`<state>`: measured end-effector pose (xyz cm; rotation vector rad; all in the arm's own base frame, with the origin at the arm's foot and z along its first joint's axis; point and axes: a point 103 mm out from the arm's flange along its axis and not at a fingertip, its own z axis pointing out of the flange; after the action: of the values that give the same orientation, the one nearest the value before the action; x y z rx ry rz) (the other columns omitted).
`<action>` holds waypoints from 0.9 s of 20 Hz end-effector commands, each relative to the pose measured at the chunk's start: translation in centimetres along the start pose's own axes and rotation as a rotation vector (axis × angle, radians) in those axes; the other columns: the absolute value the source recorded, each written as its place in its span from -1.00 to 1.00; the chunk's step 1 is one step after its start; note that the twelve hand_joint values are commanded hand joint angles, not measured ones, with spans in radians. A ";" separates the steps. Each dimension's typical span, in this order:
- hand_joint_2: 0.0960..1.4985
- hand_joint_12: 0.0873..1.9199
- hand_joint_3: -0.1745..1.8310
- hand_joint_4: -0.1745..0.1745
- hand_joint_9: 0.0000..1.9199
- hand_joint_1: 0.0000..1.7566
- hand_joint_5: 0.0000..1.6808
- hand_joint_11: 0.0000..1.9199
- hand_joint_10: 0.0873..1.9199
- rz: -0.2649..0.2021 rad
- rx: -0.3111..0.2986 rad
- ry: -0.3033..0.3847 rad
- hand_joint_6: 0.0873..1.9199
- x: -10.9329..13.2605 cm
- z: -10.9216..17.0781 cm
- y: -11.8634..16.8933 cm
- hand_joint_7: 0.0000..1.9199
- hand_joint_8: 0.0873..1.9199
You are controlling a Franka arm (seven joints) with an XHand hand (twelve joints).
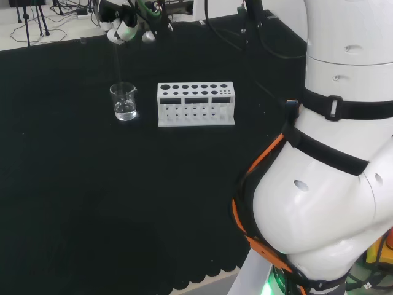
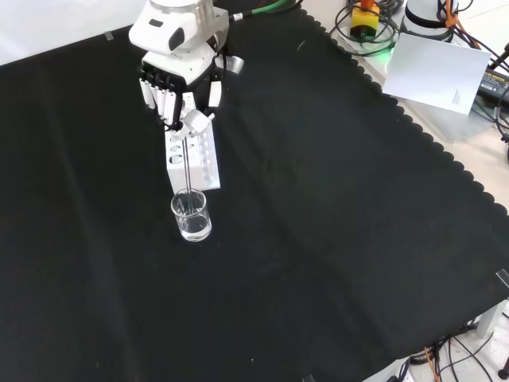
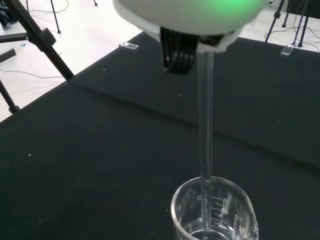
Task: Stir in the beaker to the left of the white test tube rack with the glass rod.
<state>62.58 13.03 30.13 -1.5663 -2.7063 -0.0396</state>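
I can make out printed graduation marks on the wall of the beaker (image 3: 215,212) in the wrist view, but I cannot read them. In the front view, the hand (image 2: 181,87) hangs above the white test tube rack (image 2: 193,161), fingers pointing down and curled in to pinch the top of the glass rod (image 2: 188,163). The rod's long axis runs close to vertical, upper end in the fingers, lower end dipping through the beaker's mouth into the clear liquid at its bottom. In the head view I see the beaker (image 1: 124,101) standing upright on the black-clothed bench (image 1: 123,203), just left of the rack (image 1: 196,103) and apart from it, with the hand (image 1: 126,27) high above it and the rod (image 1: 118,61) a faint line running down to it.
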 end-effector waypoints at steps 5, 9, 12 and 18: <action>-0.26 0.05 -0.05 -1.00 0.75 0.51 0.36 0.55 -0.21 0.000 0.026 0.004 -0.33 -0.8 1.7 0.5 0.39 -0.14; -0.26 0.05 -0.05 -1.00 0.75 0.51 0.36 0.55 -0.21 0.019 0.036 0.001 -0.33 -1.7 1.9 0.1 0.39 -0.14; -0.25 0.04 -0.06 -1.00 0.75 0.51 0.36 0.55 -0.21 0.033 0.036 0.000 -0.33 -2.3 1.8 -0.5 0.39 -0.14; -0.25 0.04 -0.06 -1.00 0.75 0.51 0.35 0.55 -0.21 0.018 0.051 0.011 -0.33 -0.7 2.2 -0.9 0.39 -0.14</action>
<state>62.76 11.11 27.95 -1.5902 -2.6611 0.0197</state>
